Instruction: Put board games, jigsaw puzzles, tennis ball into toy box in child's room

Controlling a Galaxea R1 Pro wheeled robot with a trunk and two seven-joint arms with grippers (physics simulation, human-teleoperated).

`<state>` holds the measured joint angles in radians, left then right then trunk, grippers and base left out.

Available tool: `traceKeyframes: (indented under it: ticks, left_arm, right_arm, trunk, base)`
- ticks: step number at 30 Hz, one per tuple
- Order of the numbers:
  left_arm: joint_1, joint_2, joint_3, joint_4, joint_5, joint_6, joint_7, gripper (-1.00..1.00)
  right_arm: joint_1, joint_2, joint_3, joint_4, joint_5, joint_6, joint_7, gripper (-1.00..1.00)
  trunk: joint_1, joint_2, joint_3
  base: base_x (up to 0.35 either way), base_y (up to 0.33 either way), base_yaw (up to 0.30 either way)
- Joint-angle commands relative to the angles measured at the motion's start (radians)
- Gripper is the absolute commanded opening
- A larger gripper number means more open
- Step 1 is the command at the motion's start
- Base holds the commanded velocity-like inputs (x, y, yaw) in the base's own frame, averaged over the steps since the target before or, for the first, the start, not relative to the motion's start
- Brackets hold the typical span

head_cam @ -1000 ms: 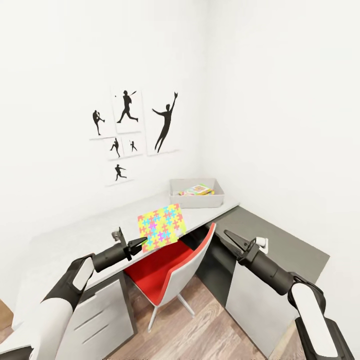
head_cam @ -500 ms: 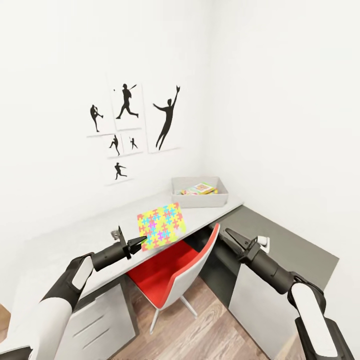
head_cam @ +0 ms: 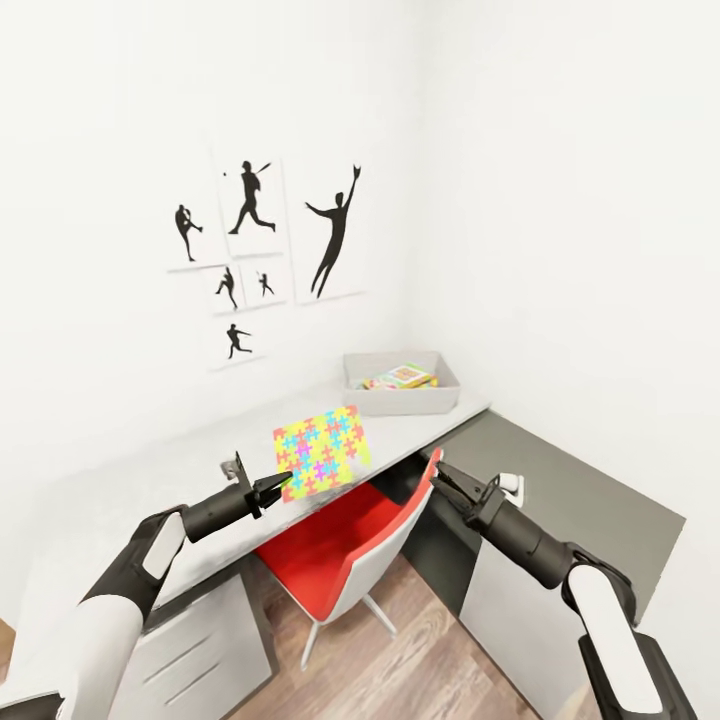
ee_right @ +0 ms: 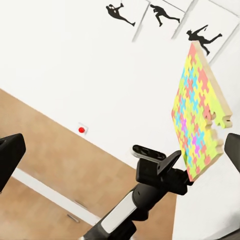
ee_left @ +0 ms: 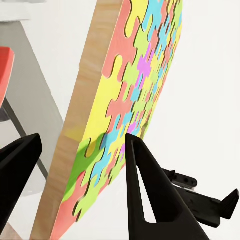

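**One puzzle held up, toy box partly filled**

Since a second ago, the right gripper (head_cam: 436, 470) has edged toward the red chair (head_cam: 345, 545), fingers wide open, empty.

Head view: left gripper (head_cam: 283, 484) pinches one jigsaw puzzle (head_cam: 322, 451) above the table (head_cam: 130, 480); one toy box (head_cam: 402, 384) holds printed boxes; six silhouette pictures (head_cam: 262, 238).

Left wrist view: two fingers (ee_left: 150, 195) clamp the puzzle's edge.

Right wrist view: the same single puzzle (ee_right: 198, 114).
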<state>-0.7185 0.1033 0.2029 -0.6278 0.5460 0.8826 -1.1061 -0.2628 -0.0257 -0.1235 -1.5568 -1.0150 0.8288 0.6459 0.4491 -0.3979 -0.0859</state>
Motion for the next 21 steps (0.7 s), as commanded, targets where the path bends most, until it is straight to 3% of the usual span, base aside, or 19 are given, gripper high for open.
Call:
traceKeyframes:
  ticks: [1, 10, 21]
  left_arm:
    - [-0.001, 0.003, 0.001, 0.0, 0.002, 0.005, -0.001, -1.0]
    - [-0.001, 0.012, -0.001, -0.003, 0.003, 0.004, -0.002, -1.0]
    - [0.001, 0.013, -0.001, -0.009, 0.003, 0.004, -0.001, -1.0]
  right_arm:
    - [-0.001, 0.001, 0.005, 0.0, 0.002, 0.006, 0.001, 1.0]
    - [-0.001, 0.0, 0.014, 0.0, 0.016, 0.006, 0.0, 1.0]
    - [-0.001, 0.0, 0.015, 0.001, 0.017, 0.006, 0.0, 1.0]
  trunk:
    - [0.001, -0.002, -0.002]
    - [0.001, -0.002, -0.002]
    - [0.001, -0.002, -0.002]
  base:
    - [0.186, 0.169, -0.001]
    - [0.149, 0.15, -0.017]
    - [0.009, 0.009, -0.216]
